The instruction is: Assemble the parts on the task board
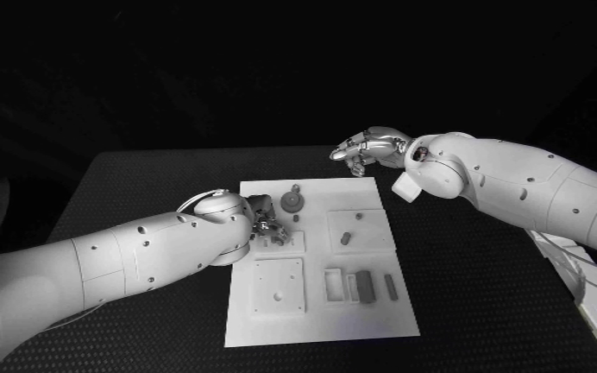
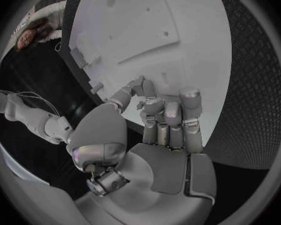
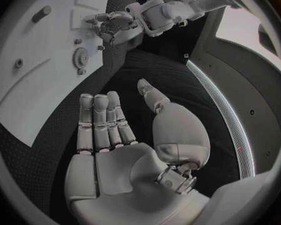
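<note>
White board (image 1: 317,325) lies mid-frame on the black table (image 1: 149,183). Left hand (image 1: 264,222) is down at the board's left edge, fingers curled; whether they hold a part I cannot tell. Gear (image 1: 292,201) sits just beside it, upper board. Right hand (image 1: 368,148) hovers at the board's upper right, fingers spread, holding nothing. Judged step: picking or seating a part near the gear; next move needs fine fingertip alignment.

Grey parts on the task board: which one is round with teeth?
The gear near the task board's far end, beside the left robot hand; the others are smooth and elongated.
</note>
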